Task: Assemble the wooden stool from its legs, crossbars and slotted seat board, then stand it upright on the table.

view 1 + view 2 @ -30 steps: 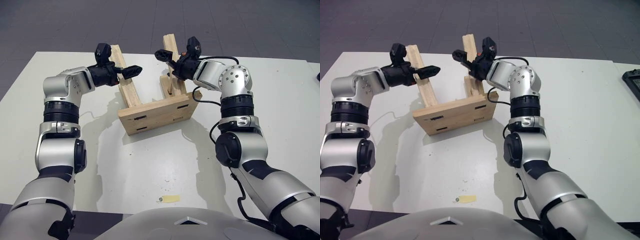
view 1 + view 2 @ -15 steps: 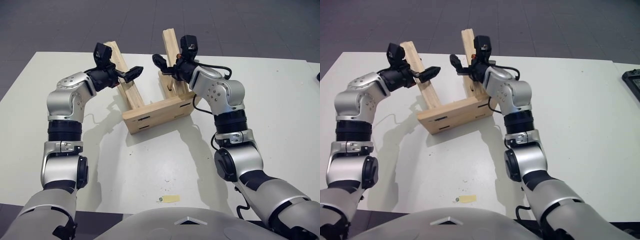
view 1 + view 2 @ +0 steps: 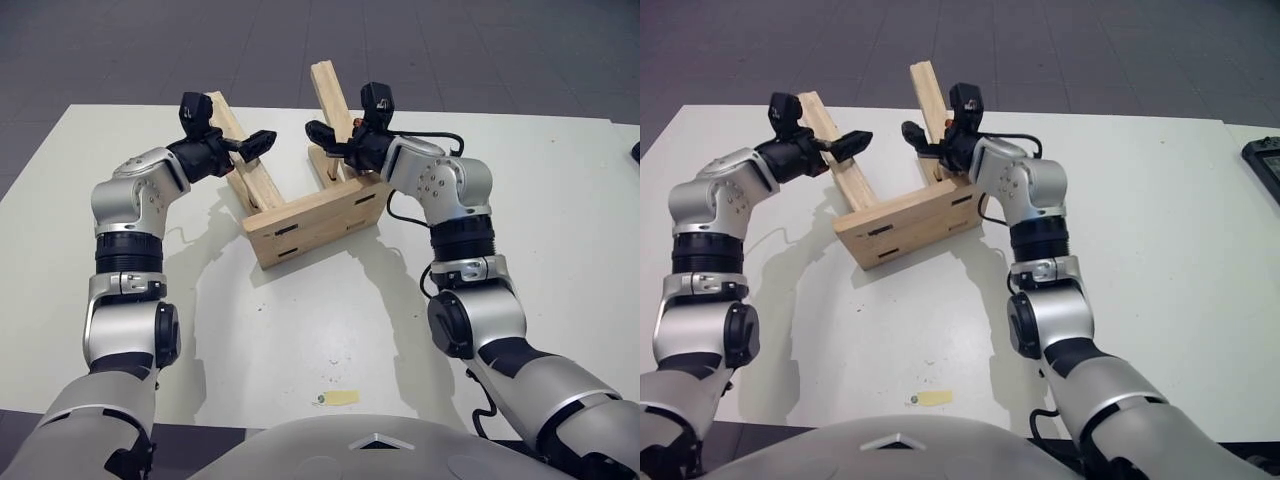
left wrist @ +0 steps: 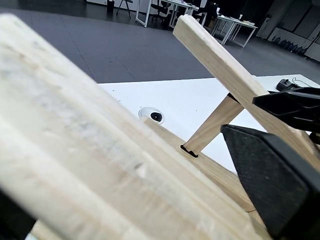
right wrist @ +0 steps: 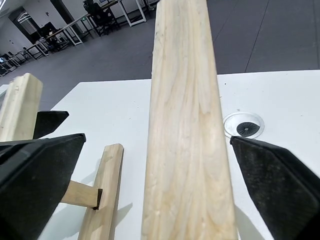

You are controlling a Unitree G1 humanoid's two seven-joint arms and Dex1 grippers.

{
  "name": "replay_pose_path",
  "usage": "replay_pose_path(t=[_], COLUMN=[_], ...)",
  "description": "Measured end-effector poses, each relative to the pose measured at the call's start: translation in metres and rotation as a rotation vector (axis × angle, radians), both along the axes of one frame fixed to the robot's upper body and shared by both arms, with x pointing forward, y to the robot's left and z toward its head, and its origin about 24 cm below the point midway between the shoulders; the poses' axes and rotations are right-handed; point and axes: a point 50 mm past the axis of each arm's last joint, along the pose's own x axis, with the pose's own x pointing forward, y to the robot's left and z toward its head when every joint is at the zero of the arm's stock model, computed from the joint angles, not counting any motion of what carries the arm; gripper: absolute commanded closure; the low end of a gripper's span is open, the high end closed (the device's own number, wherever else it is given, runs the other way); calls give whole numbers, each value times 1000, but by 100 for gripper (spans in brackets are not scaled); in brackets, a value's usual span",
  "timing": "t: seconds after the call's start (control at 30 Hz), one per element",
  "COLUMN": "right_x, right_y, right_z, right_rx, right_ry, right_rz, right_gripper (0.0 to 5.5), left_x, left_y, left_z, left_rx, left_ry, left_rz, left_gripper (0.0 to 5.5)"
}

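Both arms are at the stool, upper middle of the frame, which lies tipped over on the table. The slotted seat board faces down-frame and the legs point toward the far edge.

The left gripper straddles the left leg, fingers spread, no squeeze yet. The right gripper brackets the right leg, also wide open, with daylight on both sides in the right wrist view.

My call: close both at matching heights and seat the pads flat on the wood before lifting, or the frame will twist.

The leg tips sit near the table's top edge, so there's little margin there. Bare white surface spreads across the lower frame; swing the stool that way, short of the yellow tag.
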Motion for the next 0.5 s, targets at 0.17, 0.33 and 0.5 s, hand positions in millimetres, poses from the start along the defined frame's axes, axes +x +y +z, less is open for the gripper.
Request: replay_pose_path(t=[0.17,0.33,0.5], right_x=[6,7,4], right_y=[3,5,7], right_z=[3,4,4], right_rx=[-8,-10,-25], right_ry=[36,44,50], right_rz=[23,42,67], right_gripper=[12,12,12], left_x=[8,13,4], left_y=[6,12,37], left_z=[4,17,7], left_rx=[-104,-316,-517], left_ry=[53,128,316], left_rz=[16,30,89], left_gripper=[10,10,10])
